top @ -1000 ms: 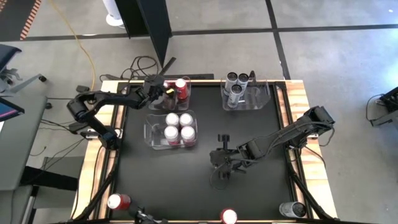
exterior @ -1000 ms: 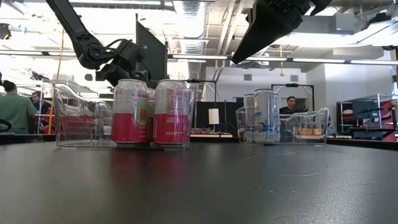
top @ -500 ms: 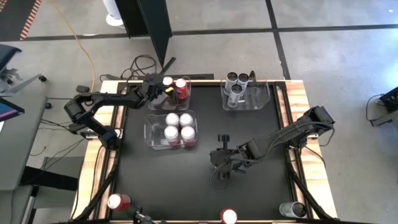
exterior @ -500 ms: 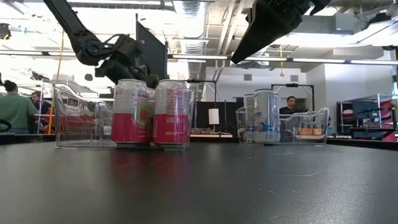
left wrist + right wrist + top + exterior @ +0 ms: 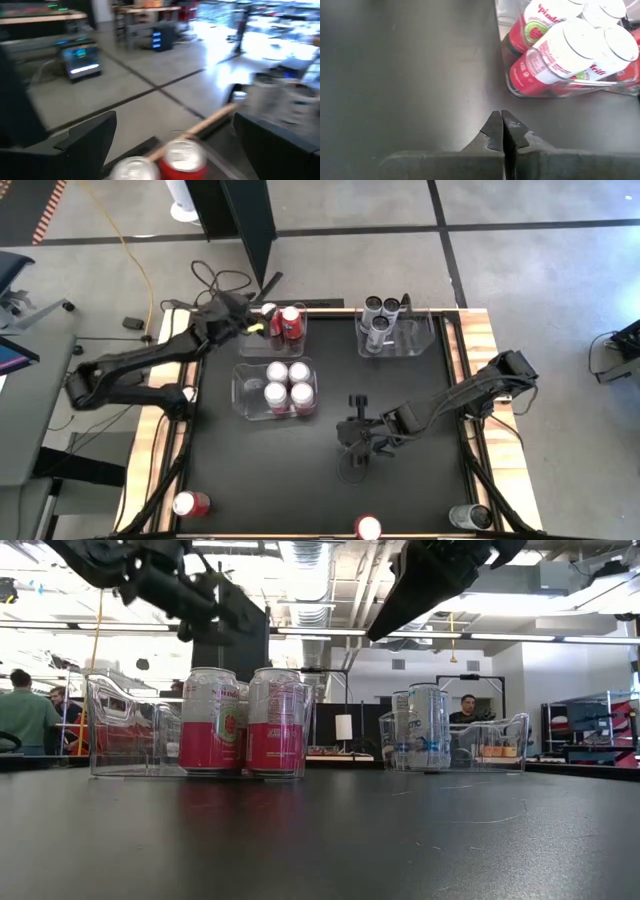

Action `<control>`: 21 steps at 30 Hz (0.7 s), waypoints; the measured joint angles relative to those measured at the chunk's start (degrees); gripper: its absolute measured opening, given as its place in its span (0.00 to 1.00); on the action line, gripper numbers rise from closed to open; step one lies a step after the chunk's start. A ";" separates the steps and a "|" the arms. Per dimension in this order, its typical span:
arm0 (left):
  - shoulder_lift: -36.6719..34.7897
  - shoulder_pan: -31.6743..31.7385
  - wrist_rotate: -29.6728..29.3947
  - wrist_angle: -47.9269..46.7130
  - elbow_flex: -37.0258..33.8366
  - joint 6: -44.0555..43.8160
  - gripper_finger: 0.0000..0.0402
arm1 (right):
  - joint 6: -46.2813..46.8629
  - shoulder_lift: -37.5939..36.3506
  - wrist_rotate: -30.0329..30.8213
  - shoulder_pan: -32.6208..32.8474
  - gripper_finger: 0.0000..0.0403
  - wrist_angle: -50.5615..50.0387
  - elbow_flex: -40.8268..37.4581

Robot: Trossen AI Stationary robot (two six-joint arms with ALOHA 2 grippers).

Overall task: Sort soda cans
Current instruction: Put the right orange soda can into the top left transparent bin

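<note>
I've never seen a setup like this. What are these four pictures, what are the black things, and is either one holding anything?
The black things are two robot arms at a table, each ending in a two-finger gripper. One picture looks straight down, one looks level across the tabletop, and two come from cameras on the arms' wrists. The job is sorting soda cans into clear bins: four pink-and-white cans sit in one bin, red cans in another, grey cans in a third. Three more cans wait at the table's near edge. The left gripper is open beside the red cans' bin, holding nothing. The right gripper is shut and empty over the middle of the table.
</note>
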 joint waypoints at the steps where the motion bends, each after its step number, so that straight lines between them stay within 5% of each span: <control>1: -1.21 -1.12 0.72 -0.81 0.00 0.15 0.99 | 0.01 -0.01 0.05 -0.30 0.02 0.06 0.00; 11: -5.08 -16.22 6.25 -2.63 0.00 3.17 0.99 | 5.61 -9.41 -1.76 0.86 0.26 -7.02 0.00; 21: -2.97 -34.84 10.14 -1.97 -0.04 8.37 0.99 | 28.60 -20.49 -4.35 10.79 0.51 -23.12 0.01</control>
